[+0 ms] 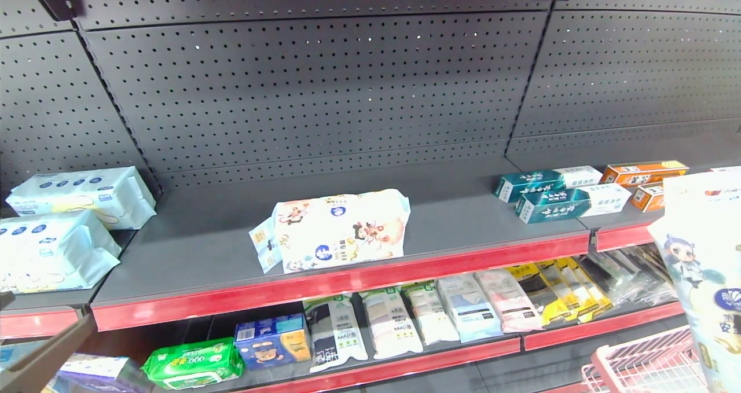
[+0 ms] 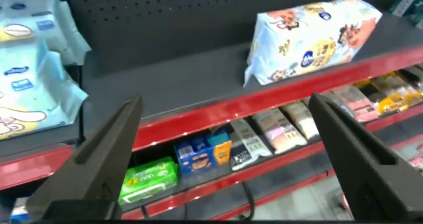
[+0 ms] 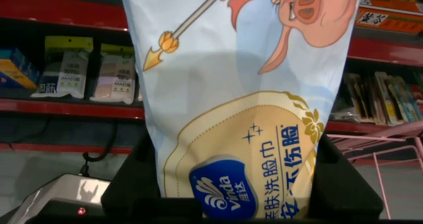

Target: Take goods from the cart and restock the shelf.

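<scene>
A tissue pack with cartoon print (image 1: 336, 228) lies on the grey middle shelf (image 1: 451, 219), near its red front edge; the left wrist view shows the pack (image 2: 310, 39) too. My right gripper (image 3: 238, 184) is shut on a second cartoon tissue pack (image 3: 244, 85), which it holds upright. That pack rises at the right edge of the head view (image 1: 703, 265), in front of the shelf. My left gripper (image 2: 226, 105) stands open with nothing in it, low and to the left of the shelf; one finger (image 1: 43, 346) shows in the lower left corner.
Blue-and-white tissue packs (image 1: 75, 196) fill the shelf's left section. Teal toothpaste boxes (image 1: 561, 199) and orange boxes (image 1: 642, 173) lie at the right. The lower shelf holds green wipes (image 1: 194, 363) and several flat packets (image 1: 393, 323). The pink cart (image 1: 642, 364) stands at bottom right.
</scene>
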`<state>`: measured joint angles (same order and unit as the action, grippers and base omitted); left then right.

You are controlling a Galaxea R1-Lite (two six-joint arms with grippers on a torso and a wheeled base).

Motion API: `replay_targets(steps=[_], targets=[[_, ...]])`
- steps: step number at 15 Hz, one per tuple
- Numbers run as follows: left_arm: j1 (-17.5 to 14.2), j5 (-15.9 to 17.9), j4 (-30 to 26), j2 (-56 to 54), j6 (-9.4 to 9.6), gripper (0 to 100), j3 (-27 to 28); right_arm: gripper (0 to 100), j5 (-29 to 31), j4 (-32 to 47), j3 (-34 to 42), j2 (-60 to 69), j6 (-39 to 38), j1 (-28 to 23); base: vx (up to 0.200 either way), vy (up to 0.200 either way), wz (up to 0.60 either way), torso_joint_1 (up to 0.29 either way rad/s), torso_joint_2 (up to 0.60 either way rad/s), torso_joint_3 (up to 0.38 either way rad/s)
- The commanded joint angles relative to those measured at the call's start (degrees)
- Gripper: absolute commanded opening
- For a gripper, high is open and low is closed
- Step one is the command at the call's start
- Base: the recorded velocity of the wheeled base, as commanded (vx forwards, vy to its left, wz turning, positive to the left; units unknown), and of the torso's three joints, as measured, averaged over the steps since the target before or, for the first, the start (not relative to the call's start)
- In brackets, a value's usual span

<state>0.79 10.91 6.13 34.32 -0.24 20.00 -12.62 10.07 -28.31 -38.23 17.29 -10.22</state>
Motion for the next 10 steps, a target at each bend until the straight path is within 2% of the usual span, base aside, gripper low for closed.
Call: replay_targets(steps=[1,2,4,10], targets=[[0.00,-0.72,0.02,-0.74,0.07,100,0.30,0,-0.13,-0.40,0.62,0.17,-0.24,0.11,0.000,0.000,0.00,0.000,0.00,0.000],[0.00,-2.39,0.02,-0.83,0.16,100,0.39,0,-0.13,-1.02,0.80,0.35,-0.59,0.20,0.000,0.000,0.00,0.000,0.00,0.000],[0.00,-3.26,-0.07,-1.71,0.16,100,0.39,0,-0.13,-1.98,1.06,0.00,-1.64,0.28,0.000,0.000,0.00,0.000,0.00,0.000],[0.26,-2.30,-0.95,-4.08,0.33,100,-0.41,0,-0.83,-2.25,1.06,-1.41,-1.29,0.46,0.000,0.000,0.00,0.000,0.00,0.000]])
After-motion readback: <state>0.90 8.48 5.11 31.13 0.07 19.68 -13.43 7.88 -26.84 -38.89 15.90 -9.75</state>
